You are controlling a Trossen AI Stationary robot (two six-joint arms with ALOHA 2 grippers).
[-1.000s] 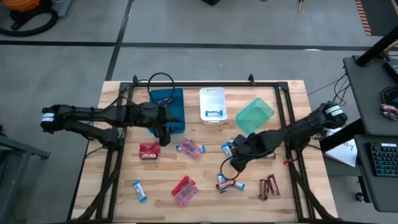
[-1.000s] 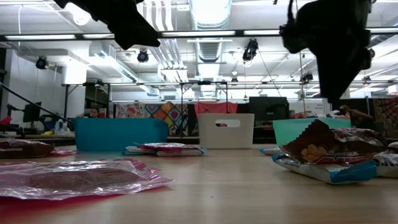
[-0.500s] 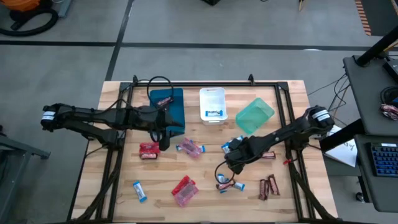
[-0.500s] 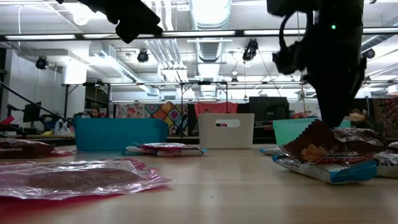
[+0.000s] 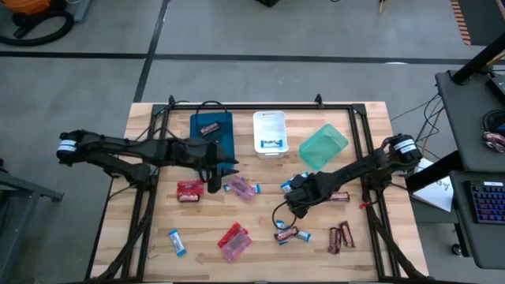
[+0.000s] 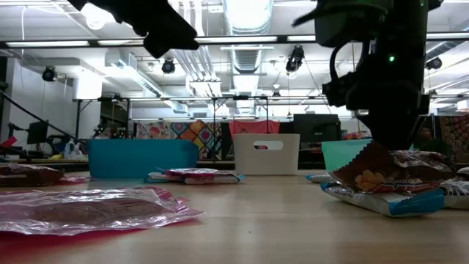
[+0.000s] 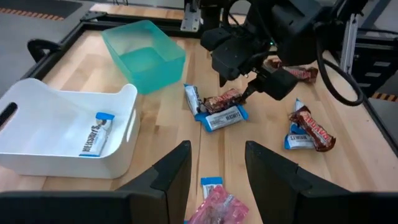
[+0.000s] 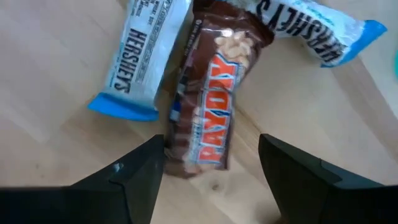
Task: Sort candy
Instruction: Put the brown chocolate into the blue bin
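Candy lies scattered over the wooden tabletop [image 5: 260, 225]. Taking the high view as a clock face, the right gripper [image 5: 293, 192] sits at about four o'clock from the centre, its jaws spread wide and empty, hovering low over a brown PayDay bar [image 8: 208, 112] that lies between two blue-and-white Hershey's bars [image 8: 142, 59]. The right wrist view shows the PayDay bar just ahead of the gap between the two fingers [image 8: 130, 186], not yet gripped. The left gripper [image 5: 213, 183] is at about nine o'clock, just off the blue tray [image 5: 224, 150], jaws parted with nothing between them, a pink packet [image 7: 219, 208] beside their tips. At twelve o'clock the white tray [image 5: 270, 122] holds one blue-and-white bar, and the green tray [image 5: 323, 146] lies at about two o'clock. More brown bars [image 5: 341, 236] lie at five o'clock, red packets [image 5: 189, 190] at eight.
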